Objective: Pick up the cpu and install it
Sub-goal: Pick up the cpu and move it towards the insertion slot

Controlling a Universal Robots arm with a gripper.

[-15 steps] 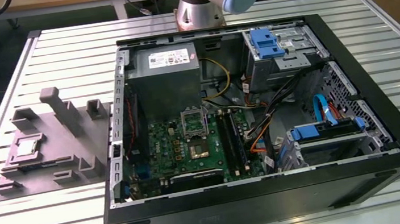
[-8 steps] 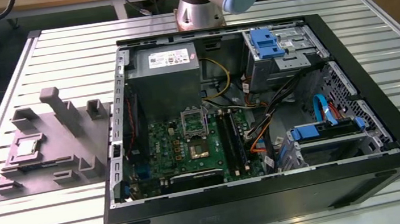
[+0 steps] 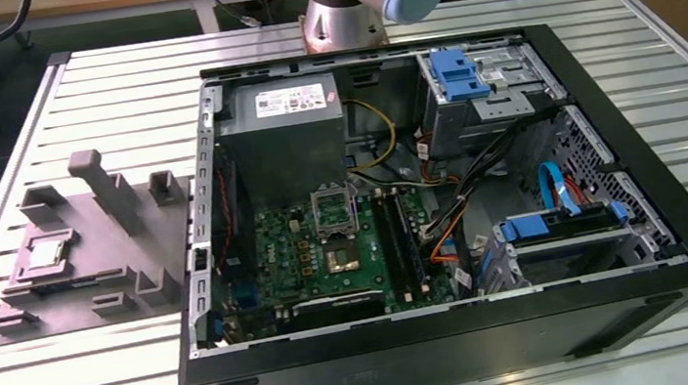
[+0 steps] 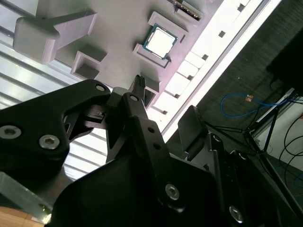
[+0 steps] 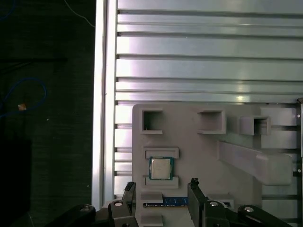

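The cpu (image 3: 47,253) is a small silver square lying flat in a recess of the grey plastic fixture (image 3: 103,256), on the table at the exterior view's left of the open computer case. In the first wrist view my gripper (image 5: 161,188) hangs above the fixture (image 5: 203,156). It is open, its two black fingertips (image 5: 129,190) spread wider than the cpu (image 5: 161,168), with nothing between them. The second wrist view shows the cpu (image 4: 161,40) beyond my gripper (image 4: 163,101), well apart from it. The motherboard's silver socket frame (image 3: 333,207) sits inside the case.
The open black case (image 3: 636,216) holds a power supply (image 3: 291,140), blue-latched drive cages (image 3: 559,225) and loose cables. Upright blocks (image 3: 100,183) rise from the fixture. The slatted metal table (image 5: 203,56) ends at an edge (image 5: 100,94) near the fixture, with dark floor beyond.
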